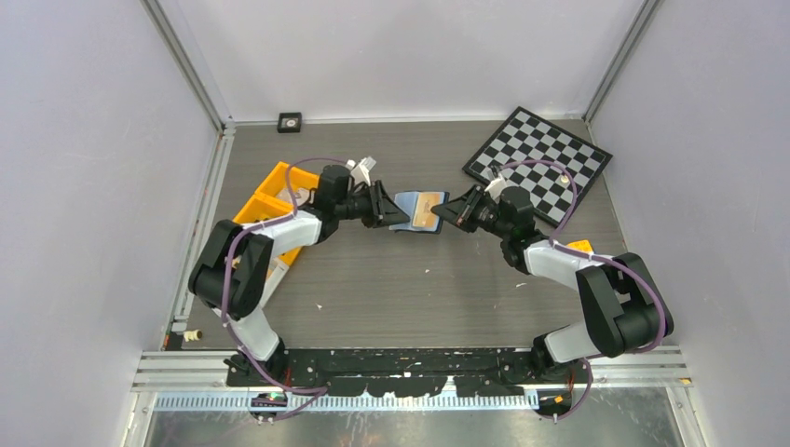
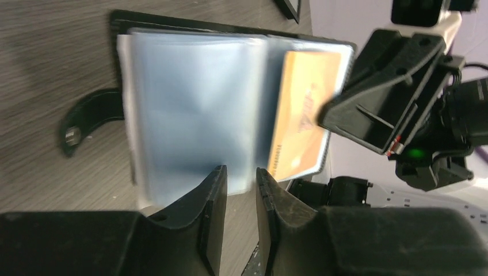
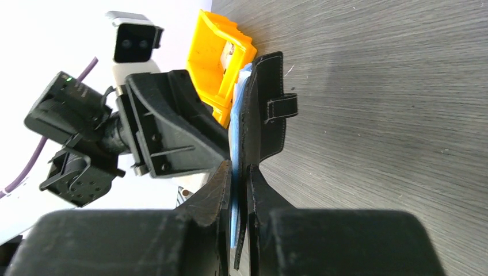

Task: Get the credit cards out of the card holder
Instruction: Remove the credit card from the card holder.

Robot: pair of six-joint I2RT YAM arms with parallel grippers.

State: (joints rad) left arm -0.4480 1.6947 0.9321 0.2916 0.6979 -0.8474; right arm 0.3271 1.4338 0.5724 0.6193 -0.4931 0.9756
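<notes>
Both arms fold in from the outer sides of the surface (image 1: 391, 289). Each is bent sharply at the elbow, with the forearm angled toward the middle, so the two wrists face each other tip to tip. The card holder (image 1: 407, 207) hangs spread open between them, well beyond the bases and near the centre of the surface.

The left pincer (image 2: 240, 183) is partly open at the lower edge of the grey-blue clear sleeves (image 2: 190, 103). The right pincer (image 3: 239, 183) is shut almost fully on the opposite side, gripping the black cover (image 3: 262, 115), which its own camera sees edge-on.

The orange-tan credit card (image 2: 302, 123) sits in the sleeve on the right pincer's side, with that pincer's fingers overlapping its edge. Whether they pinch the card itself or only the cover is hard to make out. The holder's black snap strap (image 2: 86, 118) sticks out on the far side.

An orange bin (image 1: 270, 200) lies beside the left forearm, a checkerboard (image 1: 540, 163) sits behind the right wrist, and a small black square (image 1: 290, 122) rests at the back wall.
</notes>
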